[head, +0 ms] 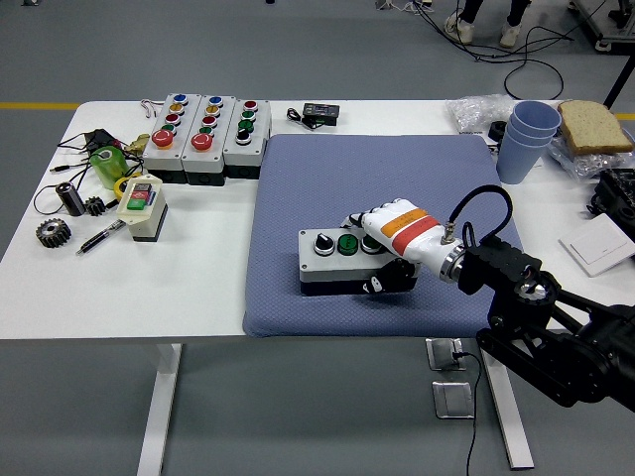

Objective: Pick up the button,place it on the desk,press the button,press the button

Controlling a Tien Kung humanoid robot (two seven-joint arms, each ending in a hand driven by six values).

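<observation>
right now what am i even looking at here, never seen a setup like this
One picture, taken from a camera high on a humanoid robot, looking down over a white table. The black arm from the right ends in a five-fingered right hand in a white glove. It grips a grey button box over a blue mat. At the far left stand three more button boxes, with gears, a pen and a small switch box. At the far right are blue cups and bread. The left arm is out of view.
</observation>
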